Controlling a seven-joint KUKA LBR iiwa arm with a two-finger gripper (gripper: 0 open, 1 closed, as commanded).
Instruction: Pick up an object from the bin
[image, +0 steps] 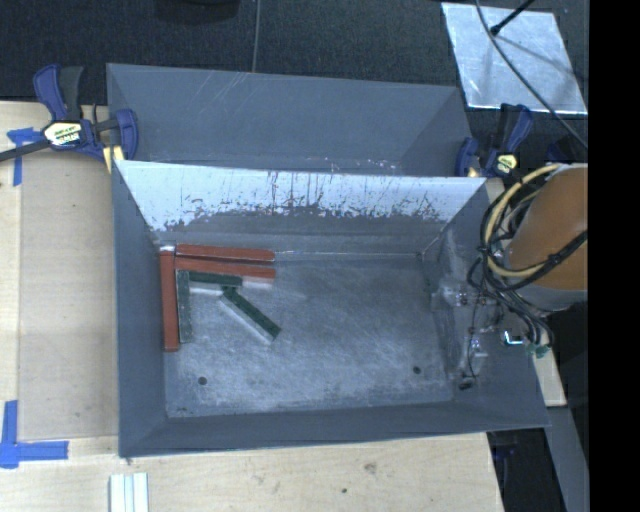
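Camera view: arm in from the right, orange wrist cover (560, 225) and looped cables (497, 235) above the bin's right rim. Down inside the grey bin (300, 410), the gripper (467, 370), hard against the foot of the right wall, near the front right corner. Open or closed: cannot tell, too dark and cluttered against that wall. Bare scuffed floor beneath it and to its left. Candidate things all at the other end, bunched in the rear left corner, well apart from the gripper. Along the left wall, a red-brown bar (170, 300), lying flat, running front to back. Along the foot of the back wall, a second red-brown bar (225, 258), meeting the first at the corner to form an L. Tucked inside that L: a dark green bar (212, 279), parallel to the rear one with another red-brown bar between them, and a pale reflection on the floor along its front side. Then an angled dark green bar (252, 312) pointing out of the L toward the bin's middle, with a pale reflection (240, 322) alongside it. Angled bar resting on the others or only touching at the ends — cannot tell.
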